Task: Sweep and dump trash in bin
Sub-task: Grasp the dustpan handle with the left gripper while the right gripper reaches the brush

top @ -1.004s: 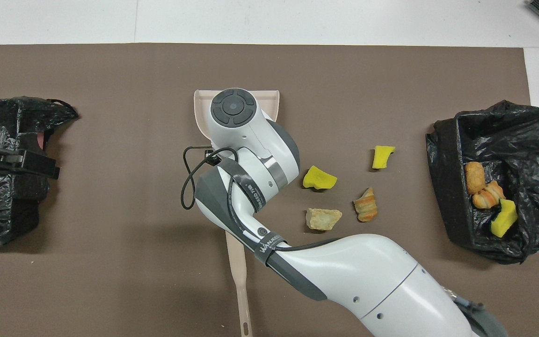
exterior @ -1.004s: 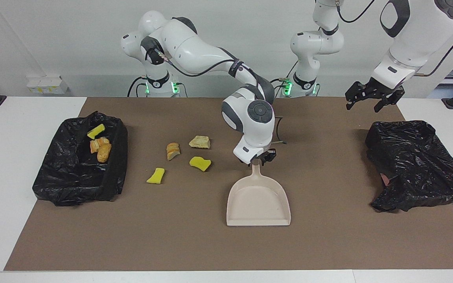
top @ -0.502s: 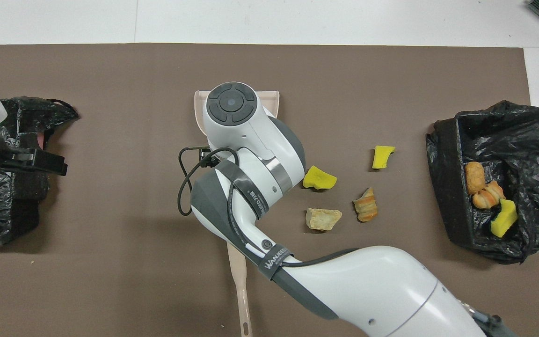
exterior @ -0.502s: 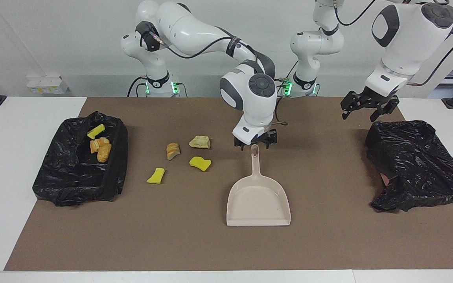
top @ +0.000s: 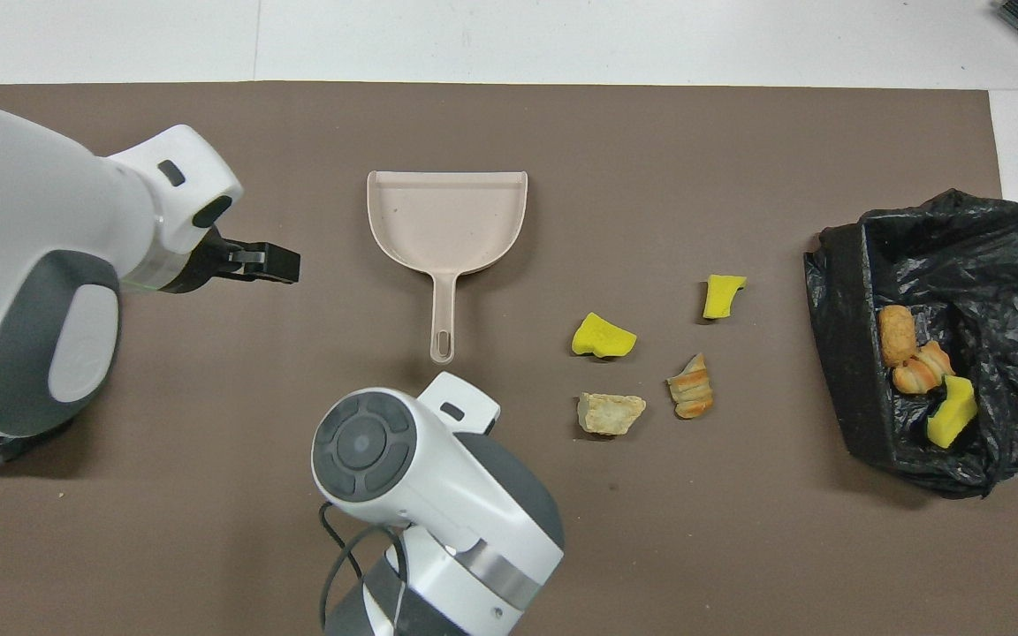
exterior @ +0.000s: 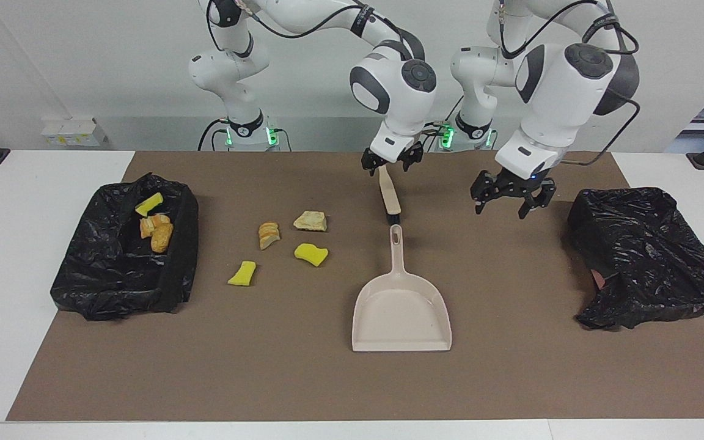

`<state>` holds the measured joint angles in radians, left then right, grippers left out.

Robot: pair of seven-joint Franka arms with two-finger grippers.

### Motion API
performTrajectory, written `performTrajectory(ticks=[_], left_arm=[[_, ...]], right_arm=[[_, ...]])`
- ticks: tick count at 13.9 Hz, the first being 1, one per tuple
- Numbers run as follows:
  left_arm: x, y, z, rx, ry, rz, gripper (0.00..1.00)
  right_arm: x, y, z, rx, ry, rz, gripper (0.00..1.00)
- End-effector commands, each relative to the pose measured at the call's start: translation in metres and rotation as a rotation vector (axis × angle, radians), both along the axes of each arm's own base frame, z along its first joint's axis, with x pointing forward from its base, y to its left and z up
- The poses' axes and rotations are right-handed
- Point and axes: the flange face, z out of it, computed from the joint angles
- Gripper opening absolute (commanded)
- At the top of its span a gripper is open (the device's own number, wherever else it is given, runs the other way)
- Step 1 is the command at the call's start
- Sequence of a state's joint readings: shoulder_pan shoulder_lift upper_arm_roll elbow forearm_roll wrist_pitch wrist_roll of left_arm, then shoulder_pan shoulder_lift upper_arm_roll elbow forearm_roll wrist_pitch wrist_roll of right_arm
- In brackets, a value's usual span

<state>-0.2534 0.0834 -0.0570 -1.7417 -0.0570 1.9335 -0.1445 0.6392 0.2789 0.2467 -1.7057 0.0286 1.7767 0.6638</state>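
bin: black plastic-lined bin (exterior: 123,250) at the right arm's end; three scraps inside
trash: four yellow sponge and tan bread scraps (exterior: 285,243) loose on the brown mat (exterior: 303,379)
right gripper (exterior: 392,160): up over the brush (exterior: 390,197); fingers spread, empty
dustpan: beige plastic dustpan (exterior: 402,305), flat mid-mat
left gripper (exterior: 509,198): wide, empty
bag: crumpled black bag (exterior: 645,256)

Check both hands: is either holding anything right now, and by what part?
Nothing is held. The right hand hangs open over the brush; the left hand is open over bare mat. The dustpan lies untouched.
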Motion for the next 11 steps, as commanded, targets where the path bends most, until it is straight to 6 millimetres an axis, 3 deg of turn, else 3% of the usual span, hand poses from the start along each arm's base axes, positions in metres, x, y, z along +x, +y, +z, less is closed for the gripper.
performTrajectory(ticks=[1, 3, 5, 7, 10, 11], left_arm=[[0.004, -0.047, -0.03, -0.003, -0.004, 0.021, 1.0], [0.002, -0.091, -0.065, 0.012, -0.009, 0.035, 1.0], [0.0, -0.117, -0.092, 0.021, -0.018, 0.053, 1.0], [-0.005, -0.142, -0.118, 0.024, -0.017, 0.055, 1.0], [-0.013, -0.16, -0.141, 0.04, -0.01, 0.032, 1.0], [-0.016, -0.167, -0.157, 0.051, 0.004, 0.025, 1.0]], right_arm=[[-0.043, -0.023, -0.017, 0.028, -0.005, -0.003, 1.0], [-0.068, -0.025, -0.043, 0.103, -0.003, -0.022, 1.0], [-0.099, -0.012, -0.061, 0.093, 0.013, 0.001, 1.0], [-0.111, -0.028, -0.071, 0.067, 0.021, -0.001, 1.0], [-0.115, -0.031, -0.075, 0.061, 0.026, -0.009, 1.0], [-0.116, -0.03, -0.075, 0.064, 0.026, -0.012, 1.0]])
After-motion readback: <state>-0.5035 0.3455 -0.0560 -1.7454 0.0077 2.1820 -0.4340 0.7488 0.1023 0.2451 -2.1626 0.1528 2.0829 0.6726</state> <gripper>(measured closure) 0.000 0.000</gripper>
